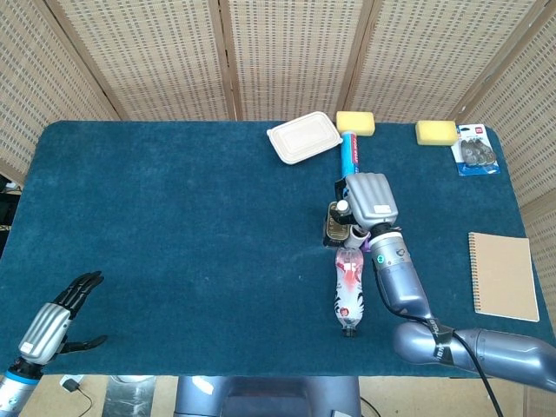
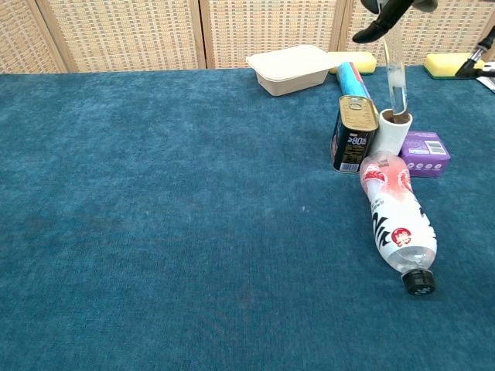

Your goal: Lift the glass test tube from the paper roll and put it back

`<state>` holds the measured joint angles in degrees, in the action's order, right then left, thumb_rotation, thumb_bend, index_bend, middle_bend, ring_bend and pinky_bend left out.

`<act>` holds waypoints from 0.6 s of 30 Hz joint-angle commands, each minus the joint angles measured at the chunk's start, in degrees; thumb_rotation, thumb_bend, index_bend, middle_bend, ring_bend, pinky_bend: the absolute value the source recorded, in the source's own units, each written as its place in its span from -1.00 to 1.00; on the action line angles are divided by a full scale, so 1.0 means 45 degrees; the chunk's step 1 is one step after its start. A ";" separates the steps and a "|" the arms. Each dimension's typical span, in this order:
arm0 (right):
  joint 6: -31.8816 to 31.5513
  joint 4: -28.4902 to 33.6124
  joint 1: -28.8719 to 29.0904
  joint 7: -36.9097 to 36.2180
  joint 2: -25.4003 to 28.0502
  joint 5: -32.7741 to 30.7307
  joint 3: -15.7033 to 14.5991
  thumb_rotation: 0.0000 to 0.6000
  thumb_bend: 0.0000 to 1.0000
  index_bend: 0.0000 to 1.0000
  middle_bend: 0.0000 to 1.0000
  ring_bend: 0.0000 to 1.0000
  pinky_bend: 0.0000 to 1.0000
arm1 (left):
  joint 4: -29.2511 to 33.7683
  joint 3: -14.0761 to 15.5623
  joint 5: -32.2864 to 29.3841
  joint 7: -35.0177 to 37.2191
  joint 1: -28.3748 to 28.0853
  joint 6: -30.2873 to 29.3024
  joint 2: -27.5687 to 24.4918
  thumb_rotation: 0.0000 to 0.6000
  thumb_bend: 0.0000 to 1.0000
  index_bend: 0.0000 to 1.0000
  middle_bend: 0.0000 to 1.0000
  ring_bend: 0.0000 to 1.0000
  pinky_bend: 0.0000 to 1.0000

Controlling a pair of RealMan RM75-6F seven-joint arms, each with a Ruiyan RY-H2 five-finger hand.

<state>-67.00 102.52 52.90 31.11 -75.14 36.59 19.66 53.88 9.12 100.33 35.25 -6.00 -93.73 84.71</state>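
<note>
The glass test tube (image 2: 394, 81) stands nearly upright, its lower end inside the core of the white paper roll (image 2: 393, 133). My right hand (image 2: 384, 17) pinches the tube's top from the side; in the chest view only its dark fingertips show. From the head camera, the right hand (image 1: 369, 200) covers part of the roll, and the tube's top (image 1: 342, 207) shows at its left edge. My left hand (image 1: 56, 321) lies at the table's near left corner, holding nothing, with its fingers spread.
A tin can (image 2: 354, 133) touches the roll's left side and a purple box (image 2: 425, 153) sits on its right. A plastic bottle (image 2: 398, 220) lies in front. Behind are a blue tube (image 2: 352, 77), a white container (image 2: 290, 68) and yellow sponges (image 2: 448, 65). A notebook (image 1: 504, 276) lies far right.
</note>
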 commanded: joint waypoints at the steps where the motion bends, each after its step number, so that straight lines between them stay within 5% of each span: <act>1: 0.0055 -0.0103 -0.0012 -0.0083 -0.0076 -0.0008 -0.0023 1.00 -0.40 0.66 0.94 0.94 0.66 | -0.0006 0.0011 0.0010 0.0002 -0.0002 0.0011 0.0001 1.00 -0.88 -0.92 -0.90 -0.92 -0.57; 18: 0.0728 -0.1157 -0.0106 -0.0706 -0.0851 0.0144 -0.0386 1.00 -0.41 0.66 0.94 0.93 0.65 | 0.0056 0.0029 0.0024 -0.0087 -0.0018 0.0081 -0.0009 1.00 -0.88 -0.92 -0.90 -0.92 -0.57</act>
<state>-63.83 97.44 52.44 28.02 -78.84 37.15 18.02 54.14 9.26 100.44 34.86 -6.09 -93.36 84.67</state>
